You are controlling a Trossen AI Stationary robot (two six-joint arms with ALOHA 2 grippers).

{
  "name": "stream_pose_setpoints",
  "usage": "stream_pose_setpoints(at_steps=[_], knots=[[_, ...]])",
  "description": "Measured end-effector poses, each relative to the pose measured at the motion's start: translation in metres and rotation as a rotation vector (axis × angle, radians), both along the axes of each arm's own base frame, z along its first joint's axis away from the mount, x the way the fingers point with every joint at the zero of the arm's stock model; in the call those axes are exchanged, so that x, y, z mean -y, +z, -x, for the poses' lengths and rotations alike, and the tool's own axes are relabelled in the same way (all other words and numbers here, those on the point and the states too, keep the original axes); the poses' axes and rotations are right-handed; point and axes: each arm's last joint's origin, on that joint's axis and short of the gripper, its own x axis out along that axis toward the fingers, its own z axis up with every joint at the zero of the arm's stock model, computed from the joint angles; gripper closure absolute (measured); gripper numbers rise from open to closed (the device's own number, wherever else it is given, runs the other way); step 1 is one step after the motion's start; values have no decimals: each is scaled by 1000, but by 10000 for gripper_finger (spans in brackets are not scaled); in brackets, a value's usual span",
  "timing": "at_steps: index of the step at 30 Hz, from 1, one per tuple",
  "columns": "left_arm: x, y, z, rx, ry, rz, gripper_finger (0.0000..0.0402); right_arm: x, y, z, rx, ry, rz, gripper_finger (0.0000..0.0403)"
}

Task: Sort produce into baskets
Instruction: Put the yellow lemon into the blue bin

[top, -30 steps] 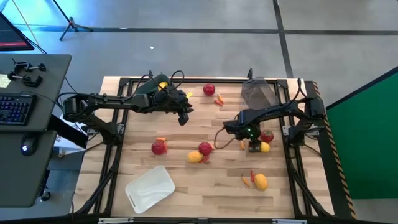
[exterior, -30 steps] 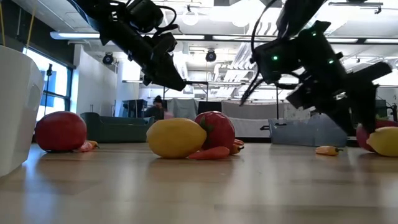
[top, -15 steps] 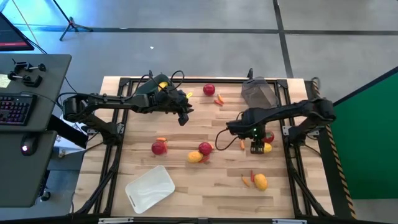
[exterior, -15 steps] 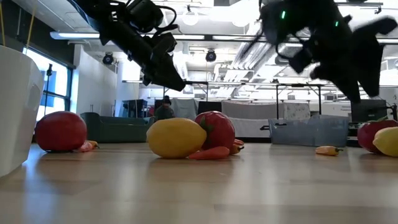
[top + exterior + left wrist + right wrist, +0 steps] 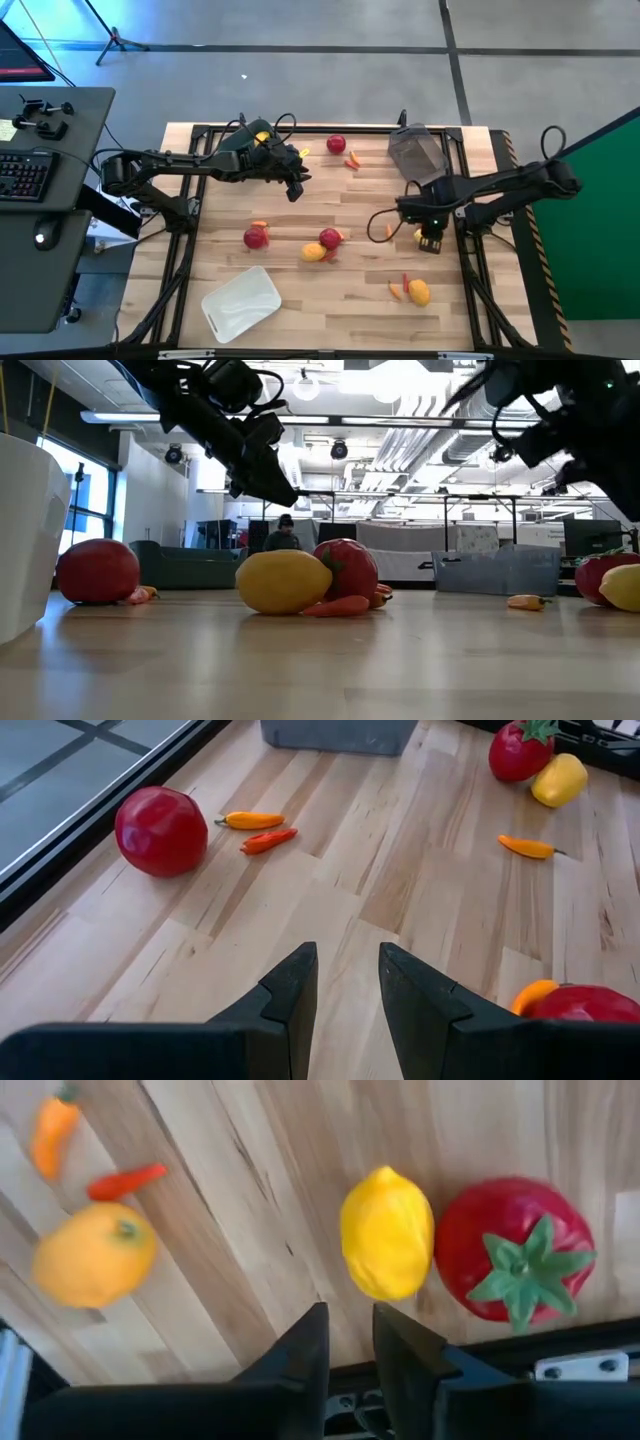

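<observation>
Right gripper [image 5: 431, 240] hangs above the table [image 5: 350, 305] just in front of the dark translucent basket [image 5: 412, 150], fingers nearly together with only a narrow gap and nothing between them. In the right wrist view its fingertips [image 5: 310, 1342] sit just short of a yellow lemon [image 5: 387, 1232], which touches a red tomato-like fruit with a green top [image 5: 515, 1262]; off to the side in that view lie an orange-yellow fruit [image 5: 94, 1254], a red pepper piece [image 5: 125, 1181] and an orange pepper piece [image 5: 52, 1124]. Left gripper [image 5: 294, 186] is held above the table well to the other side of the dark basket, fingers [image 5: 292, 992] slightly apart, empty. Left wrist view: a round red fruit [image 5: 161, 830] with an orange pepper [image 5: 250, 819] and a red pepper [image 5: 267, 841] just beside it, all near the dark basket. In the high view, toward the table centre from the dark basket: a red fruit [image 5: 329, 238] touching a yellow lemon-like fruit [image 5: 314, 253], and another red fruit [image 5: 256, 237] apart from them. The white basket [image 5: 240, 301] lies at the near edge, diagonally well apart from the dark basket, with nothing in it. A person [image 5: 285, 532] shows in the room beyond, low view.
</observation>
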Motion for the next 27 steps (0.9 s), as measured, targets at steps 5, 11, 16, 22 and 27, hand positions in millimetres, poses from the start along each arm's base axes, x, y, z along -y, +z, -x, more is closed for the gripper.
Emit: stream_pose_setpoints(at_steps=[5,11,16,22,27], knots=[[0,0,0,1,3,3,307,0,-10,-3,-6,17,-8,271],[0,0,0,4,11,13,307,-4,-21,-9,45,89,-1,154],[0,0,0,4,11,13,307,-5,-35,-6,34,150,72,129],[0,0,0,4,11,13,307,-5,-53,1,16,147,84,132],[0,0,0,5,11,14,307,-5,-59,1,40,120,96,133]])
